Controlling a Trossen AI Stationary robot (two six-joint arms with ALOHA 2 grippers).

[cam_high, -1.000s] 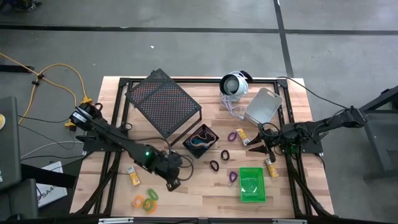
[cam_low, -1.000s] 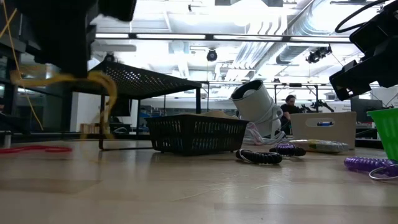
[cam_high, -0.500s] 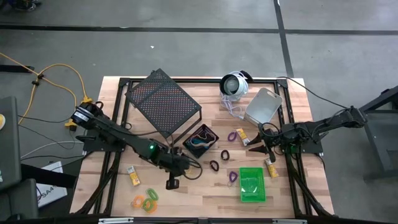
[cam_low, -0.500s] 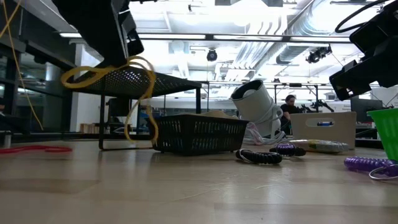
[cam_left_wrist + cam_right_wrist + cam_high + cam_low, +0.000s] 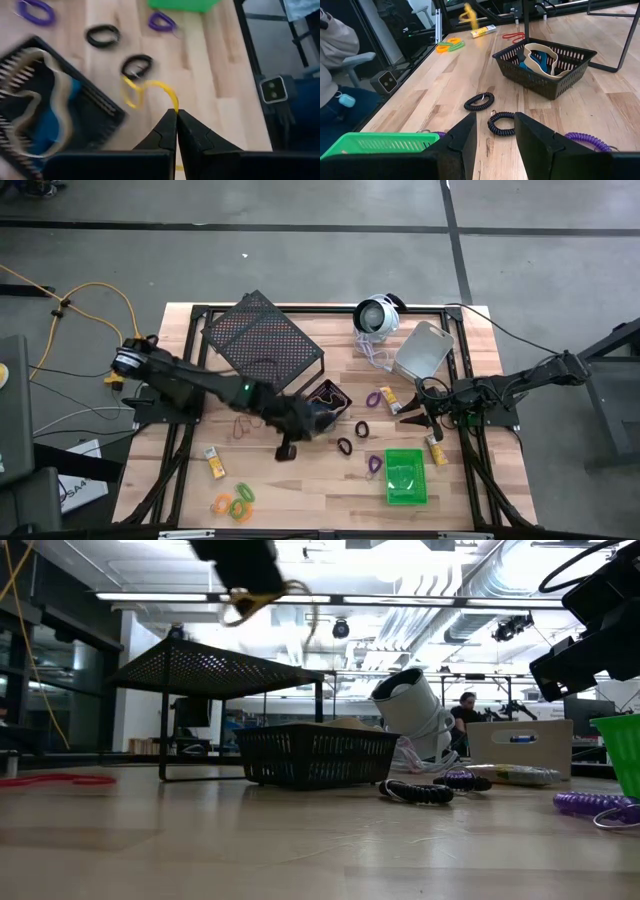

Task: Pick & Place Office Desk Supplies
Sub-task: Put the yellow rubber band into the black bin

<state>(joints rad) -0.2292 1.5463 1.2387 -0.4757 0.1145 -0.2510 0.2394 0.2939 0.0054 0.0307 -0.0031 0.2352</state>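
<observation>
Left hand (image 5: 176,114) pinches yellow loop (image 5: 150,90) above black bin (image 5: 45,105).

bright light from long ceiling lamps (image 5: 330,602), w/ white glare up there. counter (image 5: 300,490) evenly lit, shadows soft. left wrist pic is blurry: black bin (image 5: 45,110) & yellow loop (image 5: 150,90) smeared.

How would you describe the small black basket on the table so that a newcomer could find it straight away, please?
Start at the large black mesh rack at the back of the wooden table. Just in front of its right corner sits the small black basket, a low box with slatted sides. Unlike the bright green bin nearer the front, it is dark and holds blue and beige bands.
</observation>
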